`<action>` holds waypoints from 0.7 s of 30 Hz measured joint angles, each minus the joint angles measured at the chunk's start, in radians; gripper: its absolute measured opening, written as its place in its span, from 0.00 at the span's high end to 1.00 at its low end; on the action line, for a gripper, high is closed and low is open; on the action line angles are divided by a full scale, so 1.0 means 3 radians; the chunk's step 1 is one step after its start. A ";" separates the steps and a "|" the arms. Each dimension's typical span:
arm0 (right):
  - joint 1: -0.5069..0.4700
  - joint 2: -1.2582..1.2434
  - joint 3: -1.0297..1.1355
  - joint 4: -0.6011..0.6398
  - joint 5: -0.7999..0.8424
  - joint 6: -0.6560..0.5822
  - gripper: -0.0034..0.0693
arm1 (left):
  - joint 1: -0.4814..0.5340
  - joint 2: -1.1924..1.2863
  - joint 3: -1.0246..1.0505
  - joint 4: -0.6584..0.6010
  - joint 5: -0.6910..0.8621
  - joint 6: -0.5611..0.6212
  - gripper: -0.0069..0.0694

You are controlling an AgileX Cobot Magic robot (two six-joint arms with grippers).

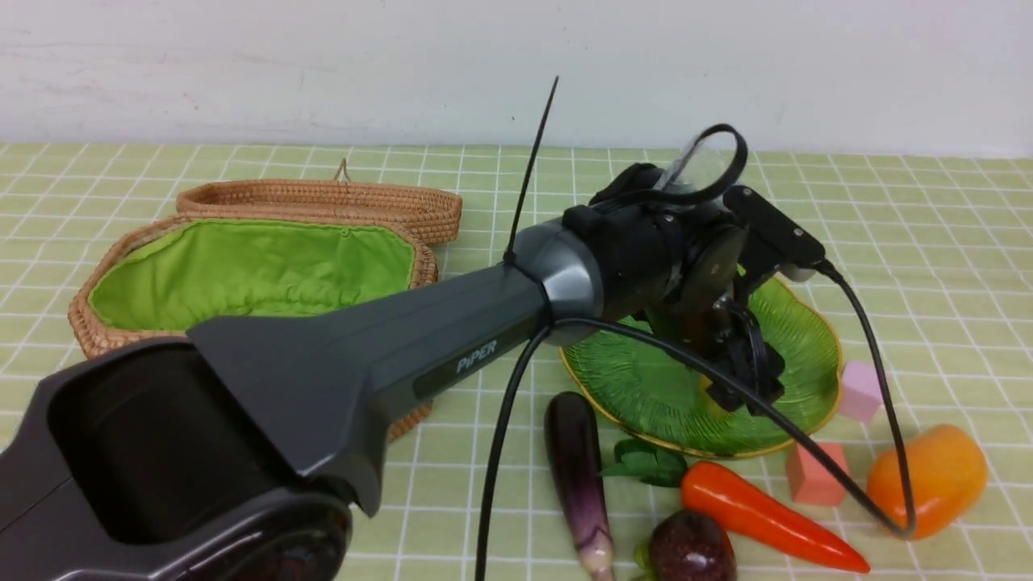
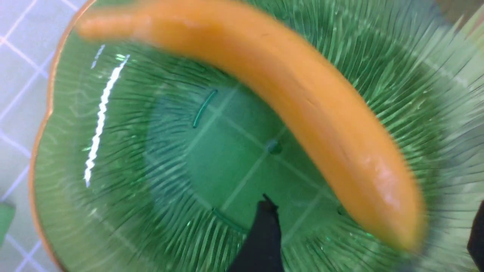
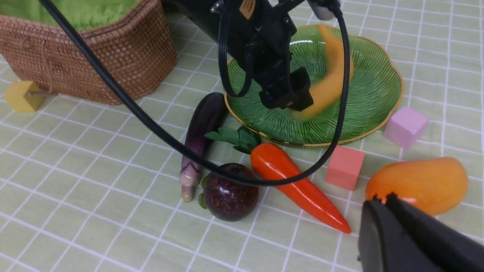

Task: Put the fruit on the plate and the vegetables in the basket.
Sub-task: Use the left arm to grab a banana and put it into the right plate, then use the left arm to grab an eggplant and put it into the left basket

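My left gripper [image 1: 742, 379] hangs open over the green plate [image 1: 637, 379]. In the left wrist view its fingers [image 2: 261, 234] stand wide apart, and the blurred yellow banana [image 2: 302, 98] lies free between them in the plate [image 2: 132, 151]. My right gripper [image 3: 382, 198] is shut and empty, held high above the table. The eggplant [image 3: 200, 128], the carrot [image 3: 295, 181] and the round purple fruit [image 3: 230, 192] lie on the cloth in front of the plate. The open basket [image 1: 89, 335] stands at the left, showing only its green lining. The gourd is out of view.
A pink cube [image 3: 404, 126] and a salmon cube [image 3: 345, 167] sit between the plate and the mango. A yellow cube [image 3: 20, 96] lies by the basket's wall. The left arm's black cable [image 3: 151, 121] loops over the carrot and the purple fruit.
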State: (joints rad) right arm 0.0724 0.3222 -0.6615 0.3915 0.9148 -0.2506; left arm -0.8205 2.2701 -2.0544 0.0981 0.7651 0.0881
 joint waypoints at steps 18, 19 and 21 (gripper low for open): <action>0.0000 0.0000 0.0000 0.0019 0.0044 -0.0011 0.93 | 0.0000 -0.1230 0.0760 -0.0208 0.1566 -0.1054 0.93; 0.0000 0.0000 0.0000 0.0019 0.0047 -0.0011 0.93 | 0.0000 -0.1242 0.0876 -0.0241 0.1569 -0.1093 0.93; 0.0000 0.0000 0.0000 0.0019 0.0054 -0.0011 0.93 | 0.0000 -0.1238 0.1084 -0.0327 0.1572 -0.1182 0.92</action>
State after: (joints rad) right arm 0.0724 0.3222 -0.6615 0.3971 0.9312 -0.2540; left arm -0.8205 1.8986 -1.7293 0.0000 1.2366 -0.2665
